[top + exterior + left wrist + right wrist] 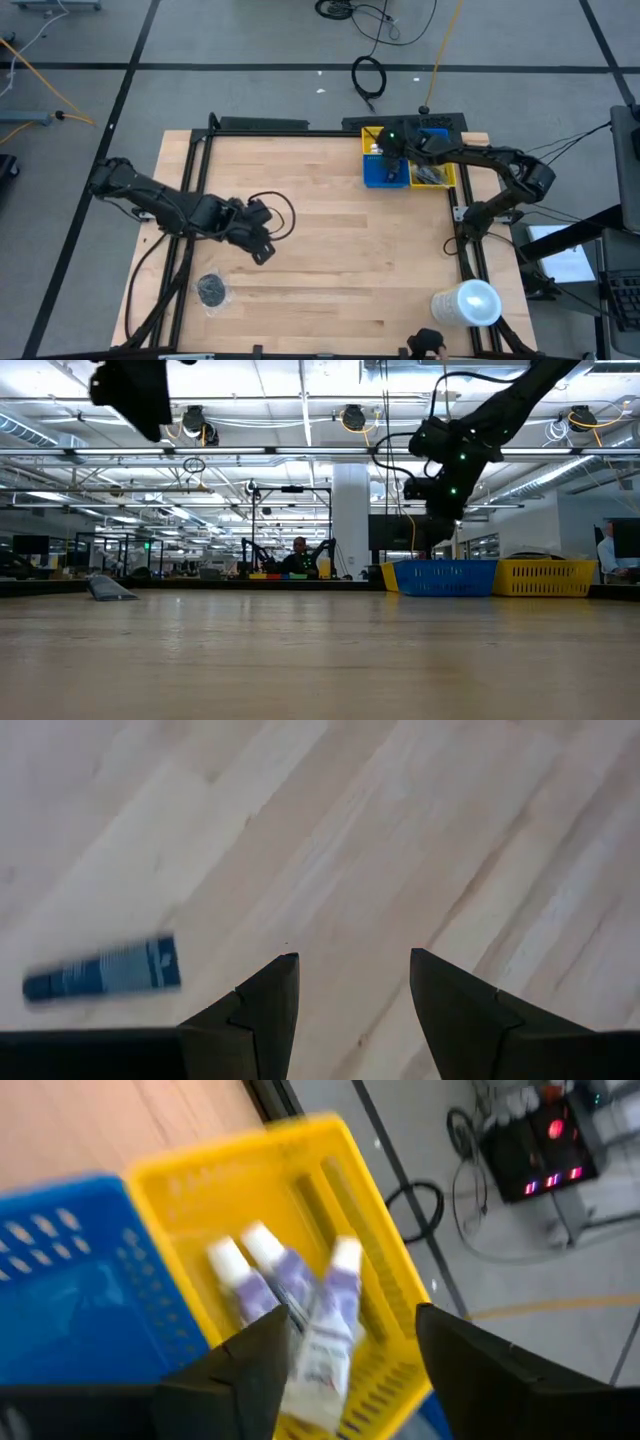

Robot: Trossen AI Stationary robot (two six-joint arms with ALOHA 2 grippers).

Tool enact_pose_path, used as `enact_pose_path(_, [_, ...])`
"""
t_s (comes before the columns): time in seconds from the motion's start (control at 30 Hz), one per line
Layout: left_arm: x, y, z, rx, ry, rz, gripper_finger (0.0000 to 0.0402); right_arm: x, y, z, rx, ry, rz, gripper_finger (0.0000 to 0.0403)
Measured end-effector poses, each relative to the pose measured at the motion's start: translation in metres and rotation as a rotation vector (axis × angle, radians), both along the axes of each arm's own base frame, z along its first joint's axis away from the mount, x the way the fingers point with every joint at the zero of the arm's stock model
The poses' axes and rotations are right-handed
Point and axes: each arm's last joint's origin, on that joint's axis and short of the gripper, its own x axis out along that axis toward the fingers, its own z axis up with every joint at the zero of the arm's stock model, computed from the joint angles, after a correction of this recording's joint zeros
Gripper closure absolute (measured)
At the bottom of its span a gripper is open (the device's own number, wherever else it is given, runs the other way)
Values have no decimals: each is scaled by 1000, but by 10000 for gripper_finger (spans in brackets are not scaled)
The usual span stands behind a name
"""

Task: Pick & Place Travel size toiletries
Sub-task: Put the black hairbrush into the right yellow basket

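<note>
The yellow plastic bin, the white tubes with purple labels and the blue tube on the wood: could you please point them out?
yellow plastic bin (200,1180), right wrist view, far wall.
white tubes with purple labels (335,1315), right wrist view, nearest tube's body.
blue tube (100,970), left wrist view, mid-body.

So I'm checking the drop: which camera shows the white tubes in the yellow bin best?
The right wrist view: three white tubes show in or over the yellow bin, beyond the open right gripper. The high view shows only a bit of their white caps in that bin; the low view only its wall; the left wrist view misses it.
</note>
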Motion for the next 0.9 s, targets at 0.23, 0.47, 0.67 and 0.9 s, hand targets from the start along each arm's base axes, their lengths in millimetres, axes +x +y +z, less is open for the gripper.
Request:
enact_pose_path(0.23, [-19, -13, -4, -59, 84, 211, 215, 15, 9, 6, -71, -50, 44, 162])
enact_pose_path(0.47, [-38, -36, -20, -156, 188, 305, 215, 25, 21, 7, -76, -67, 93, 162])
enact_pose_path(0.67, [-57, -44, -50, -182, 315, 423, 215, 32, 32, 7, -77, -71, 138, 164])
enact_pose_path(0.9, [-78, -50, -87, -214, 443, 501, 215, 42, 41, 11, -104, -120, 178, 165])
